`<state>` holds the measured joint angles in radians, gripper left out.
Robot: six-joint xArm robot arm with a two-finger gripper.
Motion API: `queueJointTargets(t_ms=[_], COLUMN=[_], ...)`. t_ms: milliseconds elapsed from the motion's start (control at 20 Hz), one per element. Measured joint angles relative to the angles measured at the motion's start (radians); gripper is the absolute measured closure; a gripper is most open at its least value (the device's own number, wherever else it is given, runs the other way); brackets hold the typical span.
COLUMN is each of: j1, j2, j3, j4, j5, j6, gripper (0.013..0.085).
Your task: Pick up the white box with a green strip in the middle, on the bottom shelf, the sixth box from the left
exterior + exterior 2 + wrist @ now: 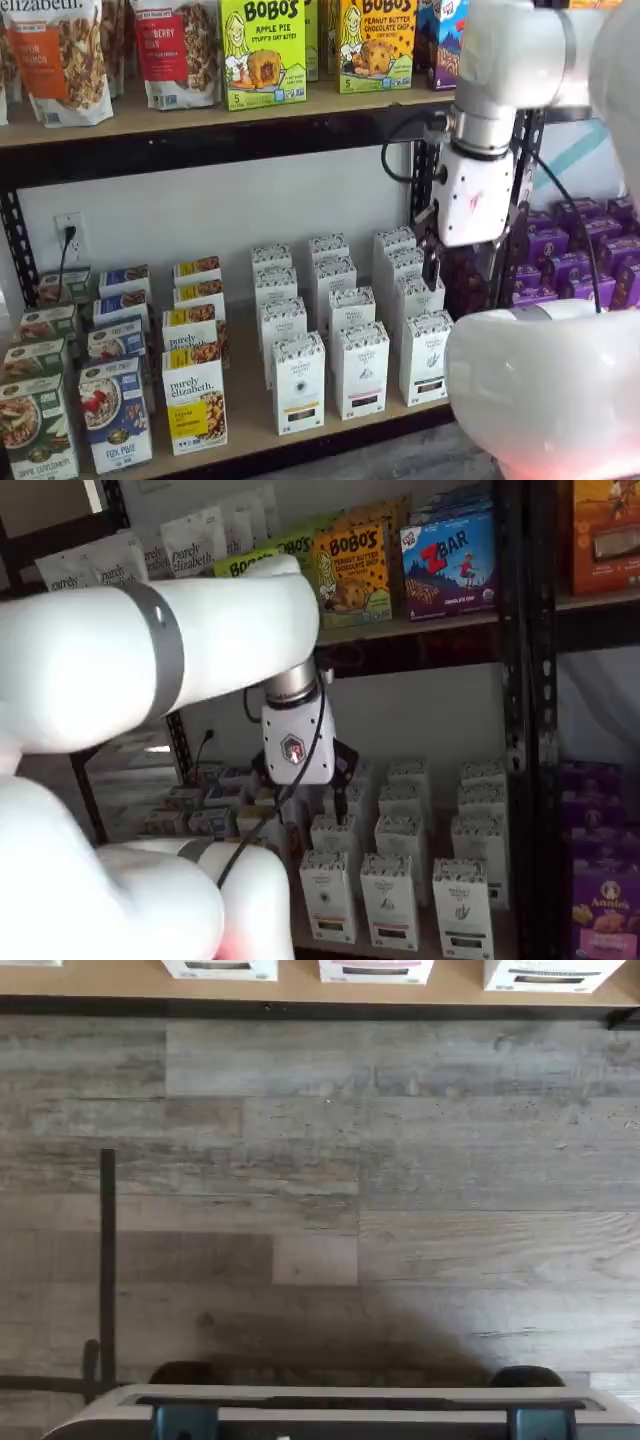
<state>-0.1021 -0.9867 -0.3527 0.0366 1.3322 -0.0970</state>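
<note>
The white box [425, 355] stands at the front of the rightmost column of white cartons on the bottom shelf [248, 425]. It has a speckled top and a dark-greenish strip. In a shelf view it is the front right carton [462, 905]. In the wrist view its front [545, 974] peeks over the shelf edge. My gripper [462, 268] hangs over the floor in front of the shelf, left of that column, clear of the boxes. A gap shows between its black fingers, and it is empty. Its white body [295, 750] also shows in a shelf view.
White cartons with a black strip [298, 382] and a pinkish strip [360, 368] stand left of the target. Granola boxes [194, 400] fill the shelf's left part. A black upright [520, 230] and purple boxes [590, 250] are to the right. The wrist view shows wood floor [320, 1190].
</note>
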Motion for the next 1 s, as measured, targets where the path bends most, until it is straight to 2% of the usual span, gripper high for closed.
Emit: queueJointTargets(t_ms=[200,350,550,850,1000], j1=[-0.049,-0.059,-0.076,-0.105,-0.116], j2=[0.072,0.128,0.214,0.353,0.463], j3=[0.072,0.104,0.141,0.162,0.151], j4=[0.004,-0.026,-0.038,0.001,0.0], j5=[-0.139,-0.227,-0.365,-0.547,-0.641], j6=[-0.054,-0.055,-0.066,-0.124,-0.137], gripper=[0.013,0.013,0.013,0.013,0.013])
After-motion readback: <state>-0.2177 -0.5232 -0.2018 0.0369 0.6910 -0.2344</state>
